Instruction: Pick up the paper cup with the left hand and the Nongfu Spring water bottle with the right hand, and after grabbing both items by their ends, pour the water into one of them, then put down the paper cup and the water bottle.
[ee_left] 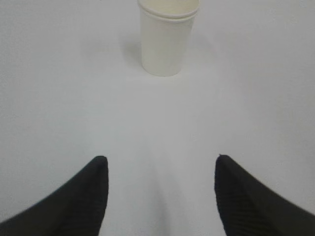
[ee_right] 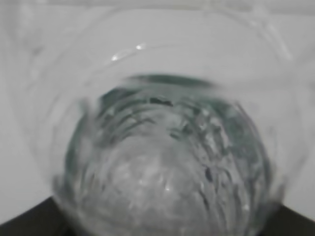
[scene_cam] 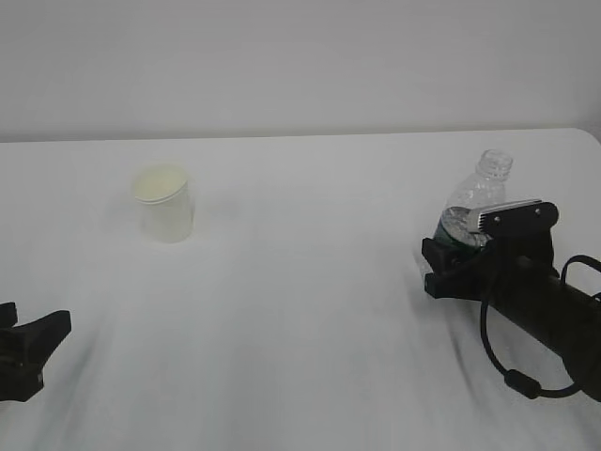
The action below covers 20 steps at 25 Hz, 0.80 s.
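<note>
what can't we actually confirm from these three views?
- Right tool grip: exterior view shows it around the water bottle, but contact is hidden by its own body; right wrist view is a blur of bottle.
- Water level: not readable in either view.
- Left tool: open, short of the paper cup; exterior view crops it at the edge.
- Cup contents: too small to tell.

Soft, even light is washing over the white table, leaving it nearly featureless. The paper cup is casting only a faint shadow to its right. In the right wrist view the Nongfu Spring water bottle is filling the frame, blurred and out of focus, with small glints showing above its green label.
</note>
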### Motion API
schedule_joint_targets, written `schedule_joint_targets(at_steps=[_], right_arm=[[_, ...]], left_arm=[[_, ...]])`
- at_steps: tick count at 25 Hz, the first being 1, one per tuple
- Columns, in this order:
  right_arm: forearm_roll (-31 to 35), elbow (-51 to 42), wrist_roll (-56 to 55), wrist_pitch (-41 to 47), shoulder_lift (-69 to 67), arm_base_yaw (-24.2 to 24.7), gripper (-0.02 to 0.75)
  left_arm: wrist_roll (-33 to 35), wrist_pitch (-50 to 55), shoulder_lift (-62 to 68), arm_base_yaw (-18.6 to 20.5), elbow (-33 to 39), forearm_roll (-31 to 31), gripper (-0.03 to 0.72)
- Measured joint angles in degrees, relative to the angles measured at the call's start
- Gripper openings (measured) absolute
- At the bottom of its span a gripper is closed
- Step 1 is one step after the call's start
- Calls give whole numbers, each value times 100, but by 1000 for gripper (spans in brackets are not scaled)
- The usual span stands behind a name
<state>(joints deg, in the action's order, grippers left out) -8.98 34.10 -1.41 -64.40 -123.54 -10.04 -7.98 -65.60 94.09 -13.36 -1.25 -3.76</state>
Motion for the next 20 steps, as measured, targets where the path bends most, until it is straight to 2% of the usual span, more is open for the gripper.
schedule_joint_targets(at_steps=[7,13,20], right_arm=[[-299,-35,22,60,268,0,413],[-323,-48,239,569,958,0,410],[-336,-70,426,928,1476,0,409]], left_arm=[[0,0,0,0,0,0,484],[16,0,0,0,0,13,484],[625,0,35,0,-390,43,485]])
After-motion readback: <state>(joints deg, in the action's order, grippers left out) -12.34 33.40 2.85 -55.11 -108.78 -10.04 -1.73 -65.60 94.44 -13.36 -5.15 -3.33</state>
